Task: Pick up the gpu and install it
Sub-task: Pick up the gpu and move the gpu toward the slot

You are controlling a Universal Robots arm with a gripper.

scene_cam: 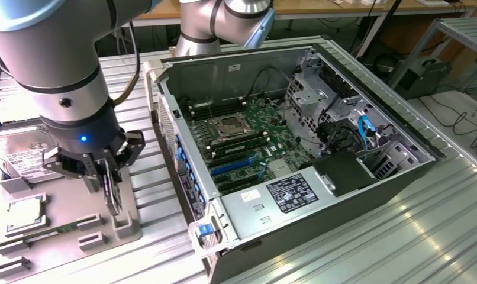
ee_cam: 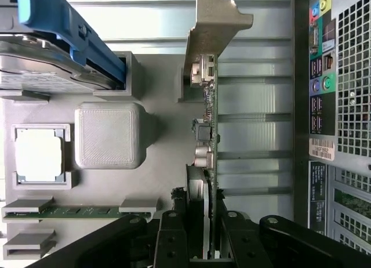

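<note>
Over the grey moulded plastic parts tray (scene_cam: 65,204), at about eight o'clock from the open black tower computer case (scene_cam: 222,71) in the exterior view, we find the black-fingered gripper (scene_cam: 104,174) clamped on the gpu (scene_cam: 110,198), a thin green-edged card with a silver metal end bracket (ee_cam: 215,24). The card stands on edge, apparently already out of its tray holder. We judge the grasp made; the carry and seating in the blue motherboard slots (scene_cam: 232,168) remain.
</note>
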